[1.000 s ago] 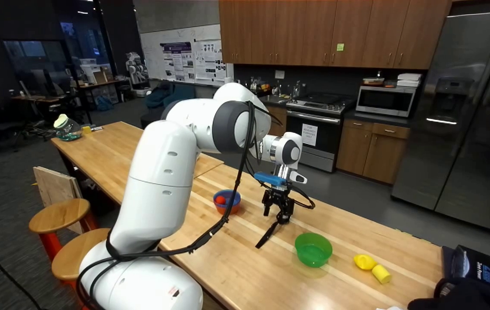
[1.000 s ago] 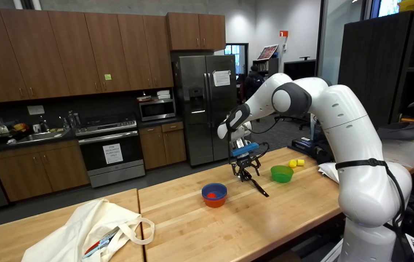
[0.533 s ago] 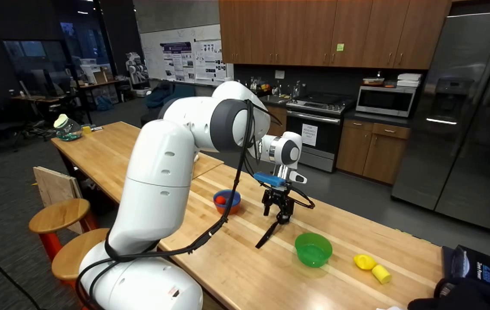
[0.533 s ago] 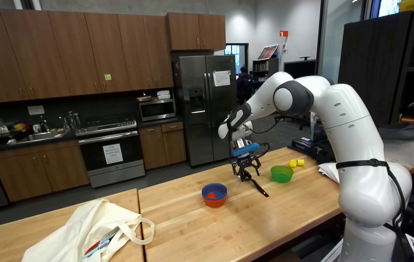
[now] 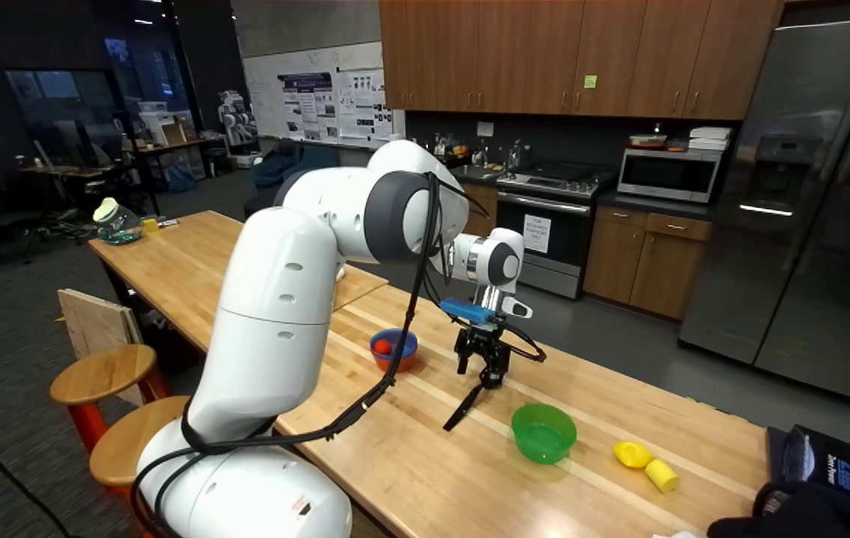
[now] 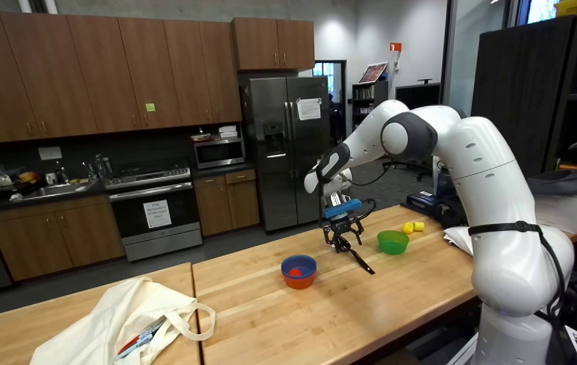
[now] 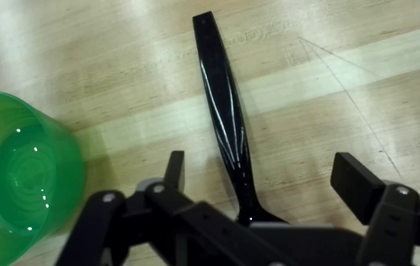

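1. Wrist view: your gripper (image 7: 261, 177) stands with its fingers spread wide, pinching nothing, the black utensil (image 7: 221, 96) showing between them
2. The utensil lies on the wooden table (image 7: 324, 122), its head hidden beneath the gripper, the green bowl (image 7: 66, 159) near but apart
3. You seem to be at the lining-up step, ahead of a grasp
4. Your next move probably calls for judging height, then closing squarely on the narrow neck (image 7: 245, 189)

The utensil (image 7: 223, 99) is black, one bowl (image 7: 66, 157) green, and the tabletop (image 6: 278, 322) tan (paler stripes run through it).
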You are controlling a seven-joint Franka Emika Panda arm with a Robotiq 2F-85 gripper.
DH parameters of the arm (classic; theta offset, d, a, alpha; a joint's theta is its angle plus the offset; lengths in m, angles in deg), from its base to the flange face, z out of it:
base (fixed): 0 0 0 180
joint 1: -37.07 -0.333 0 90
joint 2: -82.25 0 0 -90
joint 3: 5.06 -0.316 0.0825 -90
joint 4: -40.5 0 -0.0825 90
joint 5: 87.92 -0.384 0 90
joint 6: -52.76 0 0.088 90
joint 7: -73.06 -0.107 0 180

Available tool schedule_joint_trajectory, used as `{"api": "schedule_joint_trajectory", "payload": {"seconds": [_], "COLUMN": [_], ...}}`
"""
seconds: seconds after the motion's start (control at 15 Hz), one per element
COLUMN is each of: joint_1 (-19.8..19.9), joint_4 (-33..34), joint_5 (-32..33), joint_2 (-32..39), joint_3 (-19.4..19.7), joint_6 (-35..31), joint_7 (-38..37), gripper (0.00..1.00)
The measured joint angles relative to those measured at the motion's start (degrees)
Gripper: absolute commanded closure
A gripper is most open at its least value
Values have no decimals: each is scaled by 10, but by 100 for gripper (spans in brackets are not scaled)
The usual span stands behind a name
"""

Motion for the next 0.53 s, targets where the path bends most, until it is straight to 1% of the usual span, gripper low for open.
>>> {"api": "schedule_joint_trajectory", "payload": {"seconds": [0.27, 0.53], "joint_1": [0, 4], "joint_4": [0, 0], "joint_5": [-1, -16], "joint_2": [3, 4], "joint_3": [-3, -13], "joint_6": [0, 4], "joint_7": [7, 62], "gripper": [0, 0]}}
